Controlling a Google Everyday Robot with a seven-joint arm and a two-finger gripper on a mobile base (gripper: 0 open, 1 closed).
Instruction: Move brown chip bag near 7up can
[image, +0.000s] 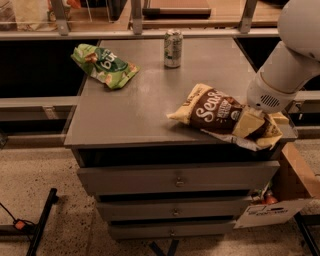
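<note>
Lying on the front right part of the counter (140, 115), the brown bag (215, 110) has its right end hanging past the counter's edge. The gripper (252, 124) sits at that end, below the white arm (290, 65), with its fingers (246, 123) clamped on the brown bag. One pale finger lies across the bag's top; the other is hidden by the bag and the wrist. The can (173, 48) stands upright at the back of the counter, well apart from the brown bag. A green bag (104, 65) lies at the back left corner.

Three drawers (175, 177) under the counter top are shut, so nothing inside them shows. A cardboard box (295, 172) stands on the floor to the right, cut off by the picture's edge. Something red shows just beside its white label (265, 214), but what it is cannot be made out. The arm's upper part runs out of view at the top right.
</note>
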